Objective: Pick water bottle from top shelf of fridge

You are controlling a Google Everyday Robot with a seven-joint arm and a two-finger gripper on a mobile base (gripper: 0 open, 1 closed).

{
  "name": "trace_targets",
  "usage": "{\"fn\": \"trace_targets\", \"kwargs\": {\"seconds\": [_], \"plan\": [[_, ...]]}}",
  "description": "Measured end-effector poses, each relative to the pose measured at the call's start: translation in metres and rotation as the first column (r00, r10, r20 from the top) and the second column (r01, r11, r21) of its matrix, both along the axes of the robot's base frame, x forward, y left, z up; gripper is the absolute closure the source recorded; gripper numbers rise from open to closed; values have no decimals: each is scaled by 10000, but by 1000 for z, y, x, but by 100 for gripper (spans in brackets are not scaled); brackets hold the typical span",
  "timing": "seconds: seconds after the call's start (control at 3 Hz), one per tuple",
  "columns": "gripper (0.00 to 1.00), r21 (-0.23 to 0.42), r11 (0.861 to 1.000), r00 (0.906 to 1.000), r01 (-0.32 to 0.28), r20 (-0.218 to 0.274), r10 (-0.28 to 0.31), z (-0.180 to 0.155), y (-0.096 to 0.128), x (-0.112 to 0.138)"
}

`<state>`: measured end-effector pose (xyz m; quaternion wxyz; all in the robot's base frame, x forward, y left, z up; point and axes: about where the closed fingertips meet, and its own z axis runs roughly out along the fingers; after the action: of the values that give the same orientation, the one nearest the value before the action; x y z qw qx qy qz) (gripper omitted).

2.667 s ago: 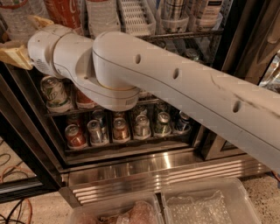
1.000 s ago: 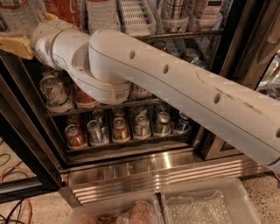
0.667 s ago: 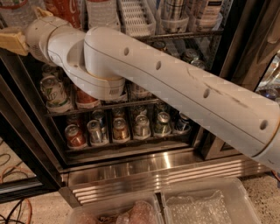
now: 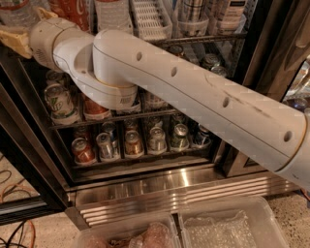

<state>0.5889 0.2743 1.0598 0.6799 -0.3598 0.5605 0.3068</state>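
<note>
1. Water bottle (image 4: 112, 14) stands on the top shelf (image 4: 203, 38), upper centre of frame, beside a cola bottle (image 4: 72, 10).
2. Gripper (image 4: 19, 30) sits upper left at the fridge (image 4: 169, 193); clenched or released, I cannot tell.

The tan gripper (image 4: 17, 41) is showing at upper left on a white arm (image 4: 193, 101); right of it a red bottle (image 4: 72, 10) is standing beside a clear ribbed water bottle (image 4: 112, 14)

My claw (image 4: 15, 41) sits at the far left edge, level with the top shelf (image 4: 208, 38) of the fridge (image 4: 160, 191). It is left of the cola bottle (image 4: 72, 12) and the water bottle (image 4: 112, 13). My arm (image 4: 193, 97) crosses in front of the cans (image 4: 133, 143).
</note>
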Motion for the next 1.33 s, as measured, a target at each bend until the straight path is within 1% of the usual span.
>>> {"fn": "trace_targets", "kwargs": {"seconds": [0.67, 1.0, 1.33], "plan": [[92, -30, 10000, 10000, -4, -37, 4, -2, 1, 2], [100, -129, 9999, 9999, -19, -124, 18, -3, 1, 3], [100, -143, 9999, 9999, -41, -101, 39, -3, 1, 3]]}}
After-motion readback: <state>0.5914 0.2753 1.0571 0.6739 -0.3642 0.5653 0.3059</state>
